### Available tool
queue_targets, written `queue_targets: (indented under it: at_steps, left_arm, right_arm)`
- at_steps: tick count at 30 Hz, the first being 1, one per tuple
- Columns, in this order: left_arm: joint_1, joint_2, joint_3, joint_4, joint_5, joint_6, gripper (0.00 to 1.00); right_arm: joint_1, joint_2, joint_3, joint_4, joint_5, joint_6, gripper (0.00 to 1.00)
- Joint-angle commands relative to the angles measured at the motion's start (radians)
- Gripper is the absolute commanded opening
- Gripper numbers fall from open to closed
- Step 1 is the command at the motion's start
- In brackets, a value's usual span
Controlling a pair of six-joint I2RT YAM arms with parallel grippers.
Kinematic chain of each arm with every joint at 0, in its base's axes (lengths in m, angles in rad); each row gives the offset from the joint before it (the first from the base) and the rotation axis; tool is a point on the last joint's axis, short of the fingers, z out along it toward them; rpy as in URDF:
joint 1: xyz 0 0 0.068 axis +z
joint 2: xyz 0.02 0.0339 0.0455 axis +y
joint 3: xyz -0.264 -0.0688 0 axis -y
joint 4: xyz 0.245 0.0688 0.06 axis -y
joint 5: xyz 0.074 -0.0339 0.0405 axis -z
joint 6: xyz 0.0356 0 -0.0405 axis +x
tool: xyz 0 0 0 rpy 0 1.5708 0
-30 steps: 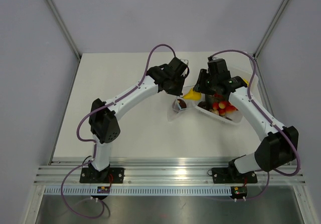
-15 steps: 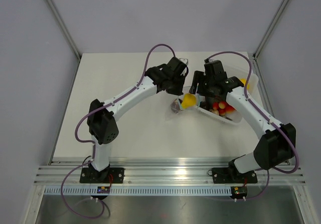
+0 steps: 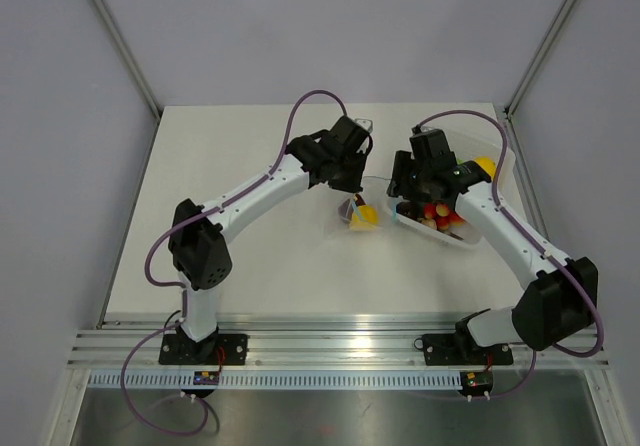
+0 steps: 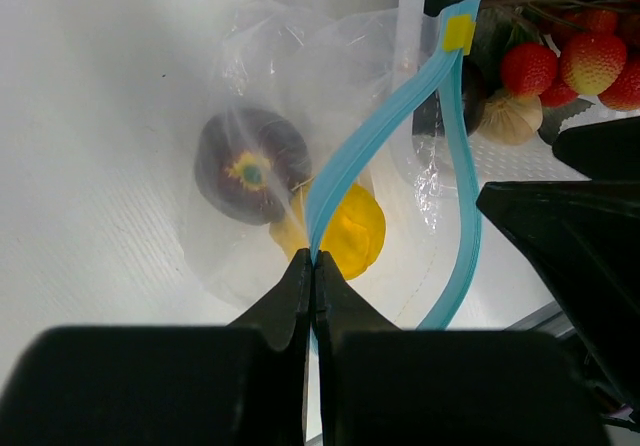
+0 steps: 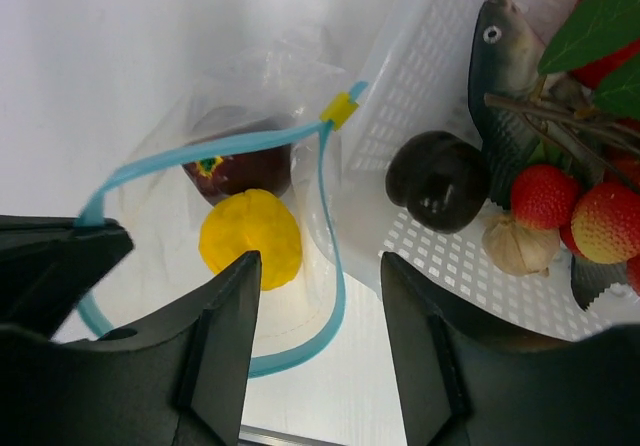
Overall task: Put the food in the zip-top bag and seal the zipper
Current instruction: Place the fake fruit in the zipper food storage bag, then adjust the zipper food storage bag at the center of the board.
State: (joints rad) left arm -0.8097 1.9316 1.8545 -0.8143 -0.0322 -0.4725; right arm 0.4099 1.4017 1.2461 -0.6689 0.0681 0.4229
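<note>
My left end effector (image 4: 313, 264) is black, the zipper (image 4: 365, 146) blue-teal, its tab (image 4: 459, 32) yellow; one yellow fruit (image 4: 352, 228), one maroon fruit (image 4: 250, 166).

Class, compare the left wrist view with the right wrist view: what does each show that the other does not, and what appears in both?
Left wrist only: a close view of the left claw with its fingertips pressed shut on the thin blue-teal zipper strip.
Right wrist only: the eye of a grey toy fish lying in the white perforated plastic tub, and a close view of the right claw open near the bag mouth.
Both: the clear floppy zip-top bag holding a dark maroon toy fruit and a yellow toy piece, with red toy strawberries beside it.
</note>
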Motion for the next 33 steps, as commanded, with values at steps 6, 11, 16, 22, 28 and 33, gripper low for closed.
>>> queue_targets:
  at_steps: [6,11,16,22,28,33]
  left_arm:
    - [0.004,-0.077,-0.011,0.044,0.011,-0.014,0.0]
    - [0.004,-0.091,-0.015,0.046,0.011,-0.018,0.0]
    - [0.018,-0.128,-0.026,0.044,0.02,-0.017,0.0]
    - [0.047,-0.209,-0.041,0.046,0.026,-0.002,0.0]
    - [0.05,-0.281,-0.074,0.053,0.026,-0.005,0.0]
    - [0.052,-0.316,-0.08,0.055,0.026,-0.002,0.0]
  right_arm:
    - [0.007,-0.032,-0.132,0.045,-0.053,0.05,0.59]
    - [0.006,-0.001,-0.126,0.066,-0.099,0.042,0.5]
    - [0.007,-0.023,-0.088,0.077,-0.108,0.033,0.18]
    - [0.007,-0.041,-0.01,0.057,-0.129,0.024,0.0]
    - [0.006,-0.041,-0.02,0.072,-0.148,0.039,0.36]
    - [0.007,-0.023,-0.057,0.11,-0.197,0.063,0.46]
